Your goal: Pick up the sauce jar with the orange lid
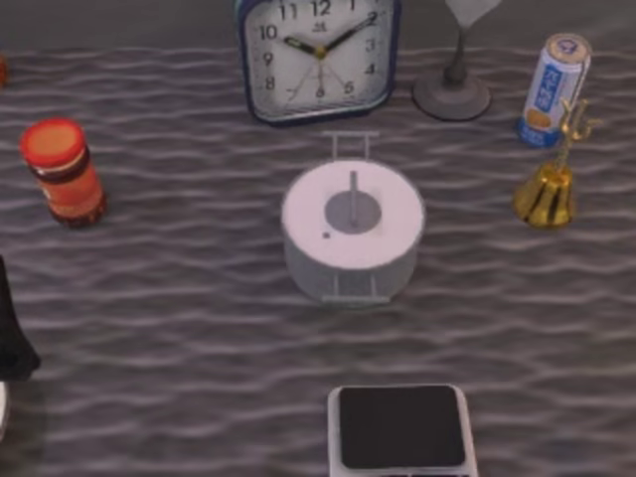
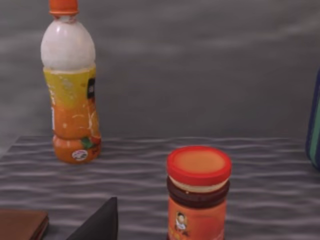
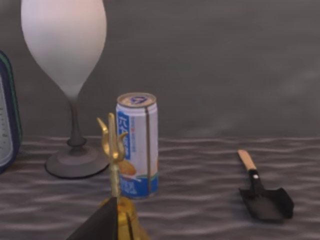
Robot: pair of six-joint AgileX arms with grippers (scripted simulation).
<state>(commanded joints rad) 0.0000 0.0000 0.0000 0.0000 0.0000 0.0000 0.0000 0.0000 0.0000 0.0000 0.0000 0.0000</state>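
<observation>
Top view: sauce jar [image 1: 66, 177] stands upright at left of frame, orange lid [image 1: 54, 141] on. A dark part of the left arm [image 1: 14, 333] shows at the left edge, well below the jar; its fingers are out of frame. Clock [image 1: 318, 55] at upper centre, white round lidded pot mid-frame, blue-and-white can [image 1: 555, 89] and gold bell [image 1: 548, 189] at right.

Left wrist view: jar at lower centre, lid [image 2: 199, 165] facing the camera; juice bottle [image 2: 71, 85] at upper left. One dark finger [image 2: 100, 225] at the bottom edge, apart from the jar; opening cannot be told.

Right wrist view: can [image 3: 137, 145] at centre, bell handle [image 3: 114, 150] before it, small shovel [image 3: 262, 190] at right. Finger spread cannot be told.
</observation>
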